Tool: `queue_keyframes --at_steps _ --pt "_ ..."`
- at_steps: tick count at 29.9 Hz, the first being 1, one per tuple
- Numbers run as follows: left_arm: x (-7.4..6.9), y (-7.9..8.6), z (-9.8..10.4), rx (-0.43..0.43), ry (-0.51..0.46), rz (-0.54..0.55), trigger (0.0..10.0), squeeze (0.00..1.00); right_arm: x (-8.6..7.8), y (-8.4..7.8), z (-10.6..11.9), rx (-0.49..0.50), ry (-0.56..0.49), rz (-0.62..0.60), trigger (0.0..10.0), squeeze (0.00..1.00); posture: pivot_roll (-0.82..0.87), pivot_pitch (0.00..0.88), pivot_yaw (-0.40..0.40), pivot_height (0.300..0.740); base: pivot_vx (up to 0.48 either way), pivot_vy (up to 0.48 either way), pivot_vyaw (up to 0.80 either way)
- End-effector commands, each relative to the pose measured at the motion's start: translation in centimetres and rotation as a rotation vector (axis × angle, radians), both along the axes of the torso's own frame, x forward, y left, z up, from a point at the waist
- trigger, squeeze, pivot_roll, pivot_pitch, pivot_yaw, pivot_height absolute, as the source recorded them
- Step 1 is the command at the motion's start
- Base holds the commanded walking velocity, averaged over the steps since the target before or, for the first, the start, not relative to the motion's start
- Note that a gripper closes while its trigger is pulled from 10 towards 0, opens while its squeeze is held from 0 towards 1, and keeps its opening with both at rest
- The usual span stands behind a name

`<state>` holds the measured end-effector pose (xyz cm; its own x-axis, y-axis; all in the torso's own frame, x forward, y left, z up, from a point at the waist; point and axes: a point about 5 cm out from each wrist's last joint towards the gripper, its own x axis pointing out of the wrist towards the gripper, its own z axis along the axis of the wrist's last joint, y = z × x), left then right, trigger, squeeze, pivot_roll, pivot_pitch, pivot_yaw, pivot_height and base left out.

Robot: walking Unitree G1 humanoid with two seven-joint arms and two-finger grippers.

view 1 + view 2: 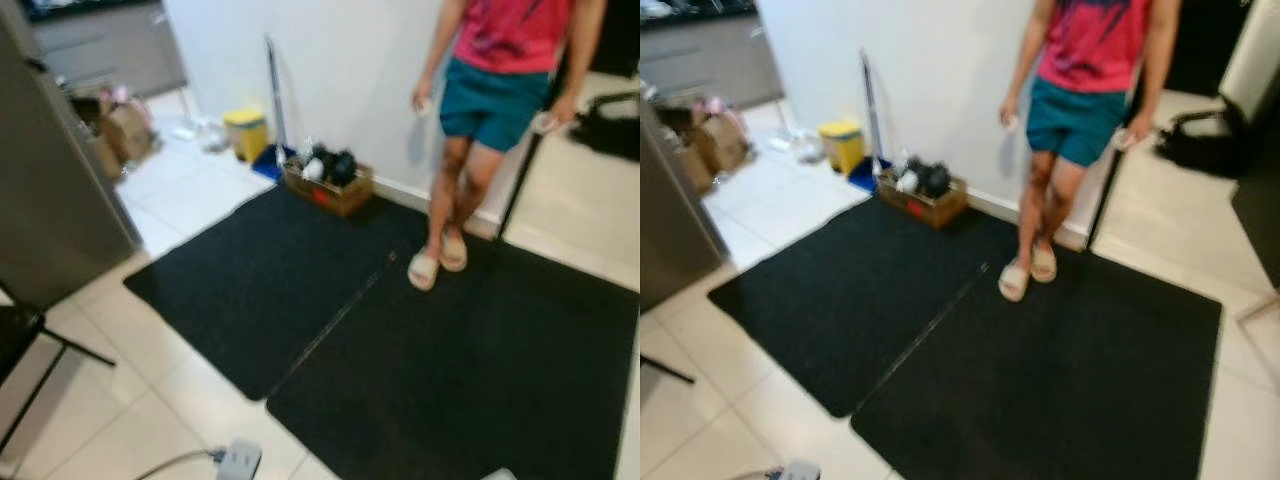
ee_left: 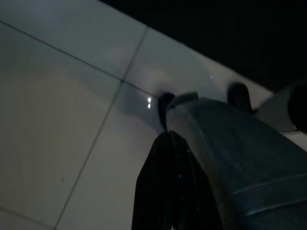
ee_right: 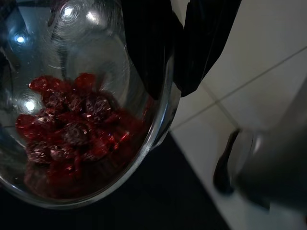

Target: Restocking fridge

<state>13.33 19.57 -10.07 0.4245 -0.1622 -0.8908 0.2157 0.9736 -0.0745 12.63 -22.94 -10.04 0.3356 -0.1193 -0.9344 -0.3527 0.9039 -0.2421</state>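
My right gripper (image 3: 168, 57) is shut on the rim of a clear glass bowl (image 3: 57, 43), one black finger (image 3: 144, 43) inside the rim and the other outside. The bowl holds a heap of red-wrapped candies and hangs above the edge of a black mat. My left gripper (image 2: 165, 148) hangs idle over pale floor tiles, its fingers pressed together with nothing between them. A tall grey fridge side (image 1: 50, 200) stands at the far left of the room.
Two black mats (image 1: 400, 340) cover the floor ahead. A person (image 1: 495, 80) in a red top and teal shorts stands at their far edge. A cardboard box (image 1: 328, 185), yellow bin (image 1: 246, 132) and mop handle (image 1: 273, 90) line the wall. A pale part of my left arm shows low in view.
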Motion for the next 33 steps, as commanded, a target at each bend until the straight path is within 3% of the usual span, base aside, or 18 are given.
queue_keyframes --at_steps 1,33 --pt "-0.84 0.06 -0.3 0.005 0.038 -0.005 10.0 0.0 -0.33 0.36 -0.18 0.009 0.005 0.001 10.0 0.0 0.04 0.0 0.004 0.74 0.345 0.0 0.0" --pt "-0.87 -0.06 -0.32 0.0 0.04 -0.009 10.0 0.0 -0.39 0.47 -0.21 0.025 0.006 0.004 10.0 0.0 0.04 0.0 0.003 0.74 0.344 0.0 0.0"
